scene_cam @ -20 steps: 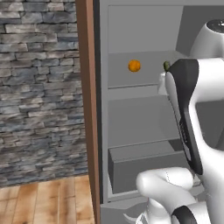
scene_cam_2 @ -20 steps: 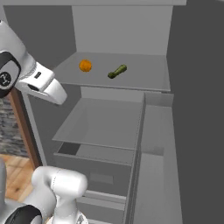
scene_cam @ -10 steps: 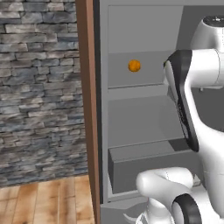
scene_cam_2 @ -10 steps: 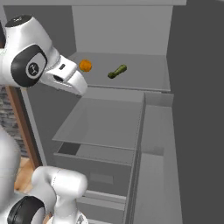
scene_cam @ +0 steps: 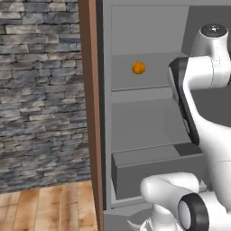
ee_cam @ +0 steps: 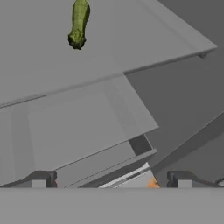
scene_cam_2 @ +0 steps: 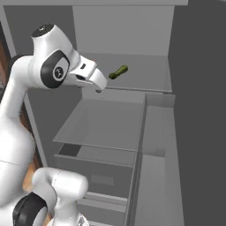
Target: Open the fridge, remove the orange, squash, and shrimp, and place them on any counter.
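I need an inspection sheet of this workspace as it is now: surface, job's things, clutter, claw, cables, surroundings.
Surface: grey upper shelf inside the open fridge; it carries the food.
Job's things: orange on the upper shelf; squash on the same shelf, lying flat; shrimp not identified.
Clutter: nothing seen.
Claw: claw open, holding nothing, in front of the upper shelf, apart from the squash.
Cables: nothing seen.
Surroundings: stone wall, wooden floor, brown wooden panel beside the fridge, grey drawer low inside.
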Tool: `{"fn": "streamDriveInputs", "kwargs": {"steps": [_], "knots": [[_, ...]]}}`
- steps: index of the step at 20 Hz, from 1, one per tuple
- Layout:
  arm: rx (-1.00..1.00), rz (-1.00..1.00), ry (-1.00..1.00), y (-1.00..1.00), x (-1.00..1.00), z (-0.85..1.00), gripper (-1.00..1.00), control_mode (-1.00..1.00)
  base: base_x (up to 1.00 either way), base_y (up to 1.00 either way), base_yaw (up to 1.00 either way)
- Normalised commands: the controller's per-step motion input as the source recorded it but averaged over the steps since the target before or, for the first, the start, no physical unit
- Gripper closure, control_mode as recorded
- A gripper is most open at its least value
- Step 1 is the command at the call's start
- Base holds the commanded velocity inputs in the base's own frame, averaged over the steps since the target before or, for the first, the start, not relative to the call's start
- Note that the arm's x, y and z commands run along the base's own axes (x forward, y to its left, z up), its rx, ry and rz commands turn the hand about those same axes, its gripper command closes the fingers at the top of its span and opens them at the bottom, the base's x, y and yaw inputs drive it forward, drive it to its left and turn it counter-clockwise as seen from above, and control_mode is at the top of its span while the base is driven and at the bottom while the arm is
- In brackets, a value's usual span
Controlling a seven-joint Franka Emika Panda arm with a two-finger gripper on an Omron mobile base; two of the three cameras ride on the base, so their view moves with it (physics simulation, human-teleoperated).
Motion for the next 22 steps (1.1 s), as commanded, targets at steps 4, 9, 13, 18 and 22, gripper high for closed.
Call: {"fn": "streamDriveInputs", "kwargs": {"steps": [4,9,13,18,22], "knots": [[0.02,-0.02,0.06,-0.02,0.74,0.20,-1.00,-1.00,0.00,0.00,0.00],[0.00,-0.06,0.03,-0.18,0.82,-0.01,-1.00,-1.00,0.00,0.00,0.00],[0.00,-0.08,0.00,-0.25,0.78,-0.03,-1.00,-1.00,0.00,0.00,0.00],[0.00,-0.05,0.00,-0.05,0.80,-0.11,-1.00,-1.00,0.00,0.00,0.00],[0.00,-0.06,0.00,0.00,0.63,-0.02,-1.00,-1.00,0.00,0.00,0.00]]}}
